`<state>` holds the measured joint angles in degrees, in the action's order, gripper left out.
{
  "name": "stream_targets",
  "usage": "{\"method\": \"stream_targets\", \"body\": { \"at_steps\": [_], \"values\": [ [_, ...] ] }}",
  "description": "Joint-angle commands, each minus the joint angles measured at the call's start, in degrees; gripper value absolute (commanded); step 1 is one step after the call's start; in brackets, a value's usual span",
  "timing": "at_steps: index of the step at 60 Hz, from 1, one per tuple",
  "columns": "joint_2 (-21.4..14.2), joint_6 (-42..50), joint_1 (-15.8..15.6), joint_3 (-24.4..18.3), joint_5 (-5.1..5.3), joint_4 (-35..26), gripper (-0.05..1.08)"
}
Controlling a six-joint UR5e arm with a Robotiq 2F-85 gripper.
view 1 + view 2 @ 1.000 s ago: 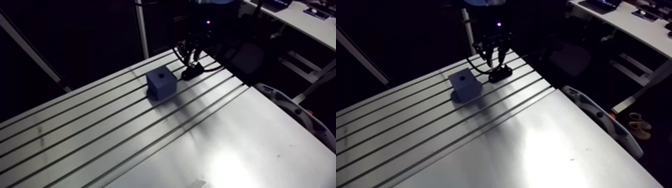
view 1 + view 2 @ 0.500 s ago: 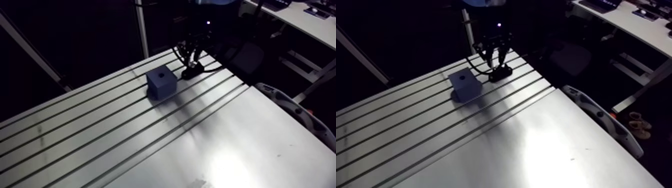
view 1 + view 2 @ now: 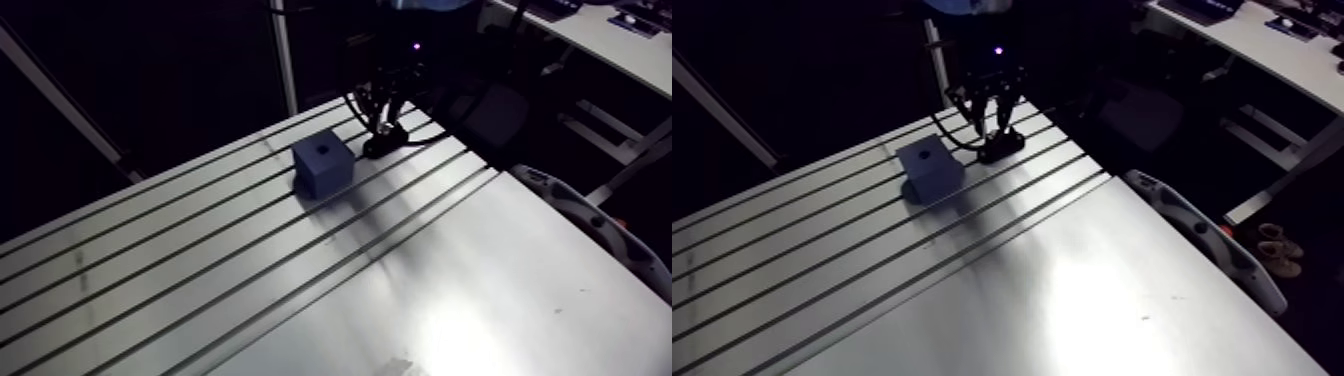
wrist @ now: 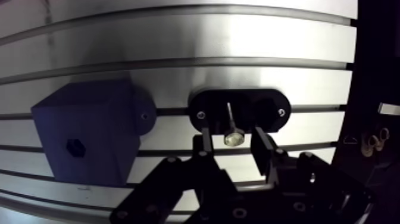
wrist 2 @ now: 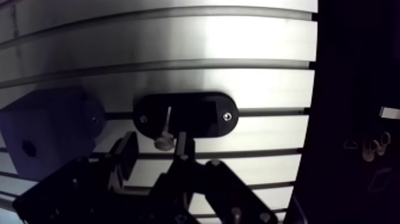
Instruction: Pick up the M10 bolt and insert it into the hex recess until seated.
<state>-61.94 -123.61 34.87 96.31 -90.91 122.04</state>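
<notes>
In the wrist view a silver M10 bolt (image 4: 232, 138) stands upright, head up, in a black oval holder (image 4: 268, 110) screwed to the slotted table. My gripper (image 4: 232, 134) hangs over it, open, one finger (image 4: 204, 143) on each side of the bolt head with a gap to each. Beside the holder sits a blue block (image 4: 89, 128) with a small dark hex recess (image 4: 75, 148) in its face. In the arm view the gripper (image 3: 383, 125) is low over the holder (image 3: 384, 148) at the table's far end, with the block (image 3: 322, 165) just to its left.
The aluminium table (image 3: 300, 290) has long parallel slots running its length. Its right edge drops off close to the holder, and a curved grey-white object (image 3: 590, 215) lies just past that edge.
</notes>
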Motion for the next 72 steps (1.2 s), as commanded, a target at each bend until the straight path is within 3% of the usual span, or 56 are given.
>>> {"method": "stream_targets", "body": {
  "at_steps": [1, 72],
  "values": [
    [0.0, 0.0, 0.3, 0.2, -0.09, 0.1, 0.54],
    [0.0, 0.1, 0.4, 0.9, -0.18, 1.2, 0.57]
  ]
}}
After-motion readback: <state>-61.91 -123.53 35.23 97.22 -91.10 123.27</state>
